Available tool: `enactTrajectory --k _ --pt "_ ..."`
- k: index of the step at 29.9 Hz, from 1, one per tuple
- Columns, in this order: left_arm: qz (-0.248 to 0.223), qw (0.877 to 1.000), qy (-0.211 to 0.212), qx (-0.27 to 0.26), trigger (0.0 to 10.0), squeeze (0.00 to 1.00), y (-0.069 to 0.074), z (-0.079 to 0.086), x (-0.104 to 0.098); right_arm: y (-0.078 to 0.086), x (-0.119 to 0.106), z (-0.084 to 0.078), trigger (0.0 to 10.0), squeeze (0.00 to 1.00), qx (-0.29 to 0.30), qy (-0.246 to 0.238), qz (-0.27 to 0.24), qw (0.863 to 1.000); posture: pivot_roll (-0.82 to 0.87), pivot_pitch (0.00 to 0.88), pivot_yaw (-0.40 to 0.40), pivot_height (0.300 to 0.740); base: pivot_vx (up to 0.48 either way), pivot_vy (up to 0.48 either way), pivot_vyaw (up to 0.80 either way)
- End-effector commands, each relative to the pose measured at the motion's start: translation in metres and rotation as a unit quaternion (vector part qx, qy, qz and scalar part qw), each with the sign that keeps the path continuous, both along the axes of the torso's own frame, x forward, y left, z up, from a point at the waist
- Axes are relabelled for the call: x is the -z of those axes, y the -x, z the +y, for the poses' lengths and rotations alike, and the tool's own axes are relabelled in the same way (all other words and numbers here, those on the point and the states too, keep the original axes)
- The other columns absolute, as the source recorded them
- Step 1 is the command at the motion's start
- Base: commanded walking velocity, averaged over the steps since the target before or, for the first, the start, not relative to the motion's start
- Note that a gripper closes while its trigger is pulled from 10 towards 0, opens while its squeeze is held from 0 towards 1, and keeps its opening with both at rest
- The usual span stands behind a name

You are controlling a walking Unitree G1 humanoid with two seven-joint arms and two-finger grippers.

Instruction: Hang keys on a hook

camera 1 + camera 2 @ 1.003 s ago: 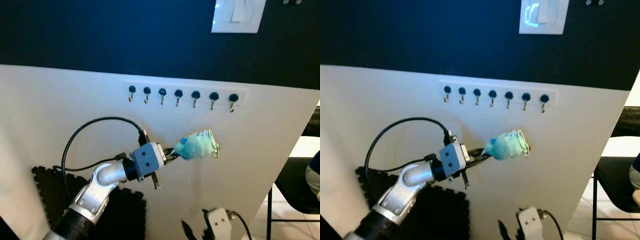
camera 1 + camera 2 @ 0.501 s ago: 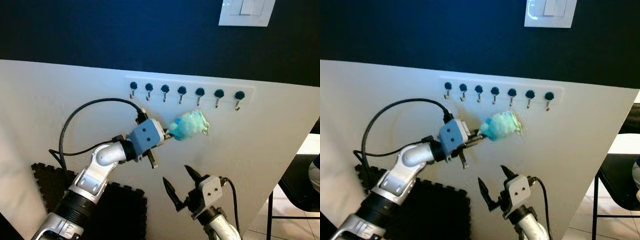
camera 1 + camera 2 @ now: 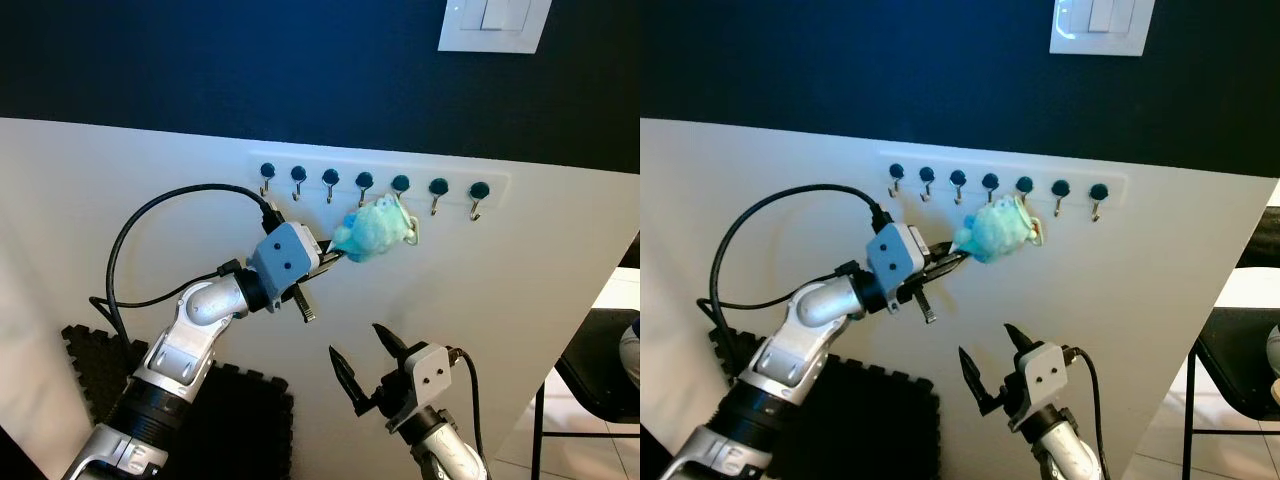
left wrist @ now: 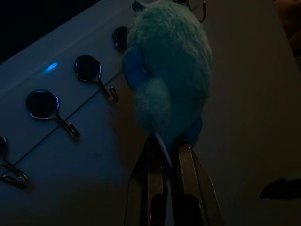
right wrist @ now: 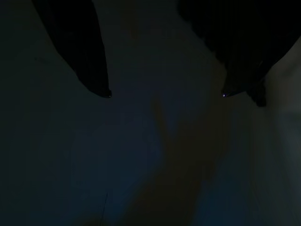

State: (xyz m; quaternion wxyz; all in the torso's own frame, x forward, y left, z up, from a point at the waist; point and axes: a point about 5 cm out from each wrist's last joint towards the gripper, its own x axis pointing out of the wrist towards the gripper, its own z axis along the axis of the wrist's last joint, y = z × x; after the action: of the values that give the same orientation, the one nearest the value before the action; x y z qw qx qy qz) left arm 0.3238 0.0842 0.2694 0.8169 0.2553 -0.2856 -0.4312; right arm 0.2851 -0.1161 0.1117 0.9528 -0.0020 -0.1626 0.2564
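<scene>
Keys with a fluffy teal keychain (image 3: pixel 372 228) sit clamped between my left gripper's (image 3: pixel 330 258) fingers, lifted against the white wall panel (image 3: pixel 560 260) just under the hook rail (image 3: pixel 378 182). From the head cameras I count seven dark-capped hooks in a row; the plush ball overlaps the fourth and fifth from the left, and a pale ring (image 3: pixel 411 229) at its far side lies just below the fifth hook (image 3: pixel 400 186). I cannot tell whether that ring has caught on the hook or only rests against the wall beside it. In the left wrist view the two fingers (image 4: pixel 186 179) are pinched close together on the base of the plush, with hooks (image 4: pixel 94 75) running off along the rail. My right gripper (image 3: pixel 365 372) hovers lower down in front of the panel, its two black fingers spread apart and holding nothing. A white light switch (image 3: pixel 494 22) sits on the dark upper wall, and a black foam mat (image 3: pixel 245 420) lies against the white panel below.
</scene>
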Motion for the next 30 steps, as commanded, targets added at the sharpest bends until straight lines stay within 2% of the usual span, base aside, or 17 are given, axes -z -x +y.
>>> enactTrajectory --k 1,6,21,30 --pt "-0.007 1.000 0.012 -0.002 10.0 0.00 0.001 0.002 -0.003 0.001 -0.001 0.001 10.0 0.00 -0.006 0.002 0.002 1.000 0.05 0.062 0.007 0.740 0.000 0.000 0.00" --pt "0.006 1.000 0.012 -0.028 10.0 0.00 -0.004 0.013 0.002 0.001 -0.001 0.002 10.0 0.00 -0.009 0.000 0.005 1.000 0.05 0.044 0.004 0.740 0.000 0.000 0.00" --pt "0.061 0.996 0.023 -0.059 10.0 0.00 -0.012 0.025 0.015 0.000 -0.001 0.003 10.0 0.00 -0.020 0.000 0.017 1.000 0.05 0.054 -0.002 0.740 0.000 0.000 0.00" --pt "0.095 0.990 0.044 -0.098 10.0 0.00 -0.020 0.036 0.028 -0.001 -0.002 0.000 10.0 0.00 -0.019 0.003 0.019 1.000 0.04 0.042 0.001 0.740 0.000 0.000 0.00"
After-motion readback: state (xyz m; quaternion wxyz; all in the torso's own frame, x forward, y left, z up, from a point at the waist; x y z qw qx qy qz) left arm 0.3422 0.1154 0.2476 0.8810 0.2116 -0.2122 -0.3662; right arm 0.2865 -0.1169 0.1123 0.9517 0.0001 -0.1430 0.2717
